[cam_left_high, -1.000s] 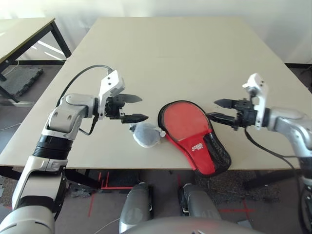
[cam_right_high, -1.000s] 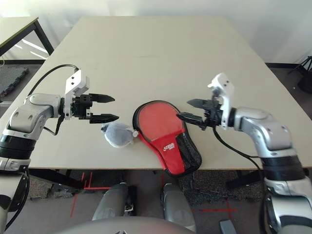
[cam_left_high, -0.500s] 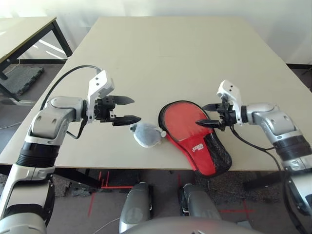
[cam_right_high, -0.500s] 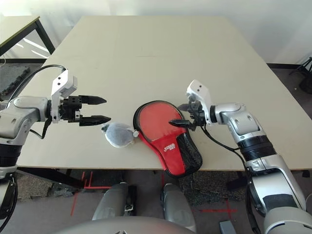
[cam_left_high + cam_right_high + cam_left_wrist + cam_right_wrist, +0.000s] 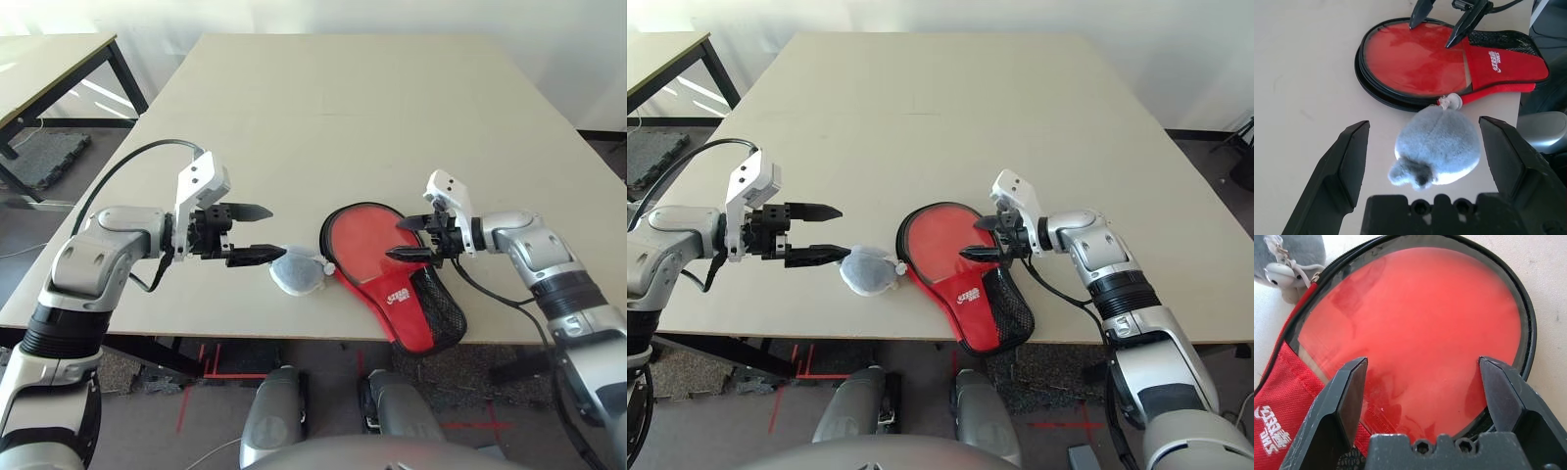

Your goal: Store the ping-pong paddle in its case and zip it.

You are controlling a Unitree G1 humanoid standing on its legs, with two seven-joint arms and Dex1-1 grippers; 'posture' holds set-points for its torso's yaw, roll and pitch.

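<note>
Left claw (image 5: 278, 232) shifted — cased paddle (image 5: 362, 240), handle hidden

room light: bright, even, daylight-like
far left floor: sharp sunlit streaks beside the side table (image 5: 54, 69)
clear case window (image 5: 1415, 328): soft glare, dull reflections
tabletop (image 5: 323, 127): pale, with faint soft shading
white wall (image 5: 392, 15): bright, softly shaded
near gripper parts, left wrist view: dark, little detail
</note>
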